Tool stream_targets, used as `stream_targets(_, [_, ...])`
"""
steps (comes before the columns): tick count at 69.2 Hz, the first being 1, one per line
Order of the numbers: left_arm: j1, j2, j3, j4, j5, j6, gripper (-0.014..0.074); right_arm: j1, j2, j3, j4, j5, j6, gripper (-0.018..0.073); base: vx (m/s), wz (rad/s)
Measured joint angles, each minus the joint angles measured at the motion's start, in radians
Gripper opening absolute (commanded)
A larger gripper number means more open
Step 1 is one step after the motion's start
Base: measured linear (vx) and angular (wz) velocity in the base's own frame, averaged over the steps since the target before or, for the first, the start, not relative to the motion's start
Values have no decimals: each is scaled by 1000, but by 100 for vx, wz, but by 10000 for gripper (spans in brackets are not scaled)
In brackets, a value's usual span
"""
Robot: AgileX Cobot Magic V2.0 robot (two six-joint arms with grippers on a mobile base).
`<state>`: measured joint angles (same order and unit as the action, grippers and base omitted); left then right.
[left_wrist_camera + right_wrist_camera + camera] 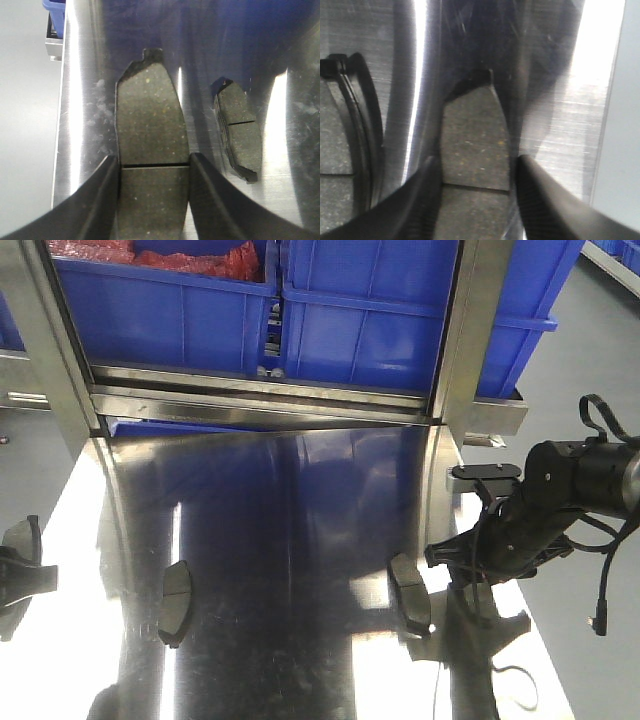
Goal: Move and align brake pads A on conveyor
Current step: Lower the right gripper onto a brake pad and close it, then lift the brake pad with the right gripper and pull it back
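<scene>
Showing the brake pads A (pixel 150 115), four in all, over a shiny steel table (pixel 300 490): two gripped, two lying free.

Front view: the left free pad (pixel 175 602) lies toward 7 o'clock on the tabletop, with its long axis running 12 to 6. The right free pad (pixel 410 592) lies toward 5 o'clock, its long axis near 11 to 5. The right gripper (pixel 470 562) is just beside it at its 3 o'clock. The left gripper (pixel 18 575) is cropped by the 9 o'clock frame edge. At least two blue bins (pixel 180 310) stand side by side at 12 o'clock, and the left one holds red material (pixel 200 258).

Left wrist view: the left held pad (pixel 150 115) has its friction face up, long axis 12 to 6, backing tab at 12 and groove running 9 to 3. The black fingers (pixel 97 200) press its long sides at groove level, so the jaws are closed on it. The left free pad sits apart at its 3 o'clock, face up.

Right wrist view: the right held pad (pixel 475 150) is face up, axis 12 to 6, groove 9 to 3, and is clamped between the fingers (pixel 540 200). The right free pad lies at 9 o'clock, cropped, with its black backing rim showing.

The right held pad rests on the steel and the left one is raised.
</scene>
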<state>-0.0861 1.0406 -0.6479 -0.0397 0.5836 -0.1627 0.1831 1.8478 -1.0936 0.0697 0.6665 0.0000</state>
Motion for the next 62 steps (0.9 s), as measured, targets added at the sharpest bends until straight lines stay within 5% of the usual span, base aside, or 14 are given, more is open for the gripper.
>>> stream_targets(22, [0,0,0,0,0,0,23,0,-3,0,-1,7,0,12,0,0])
stream_targets(62, [0,0,0,0,0,0,23,0,-146,2,-4,7,0,-3,0,0])
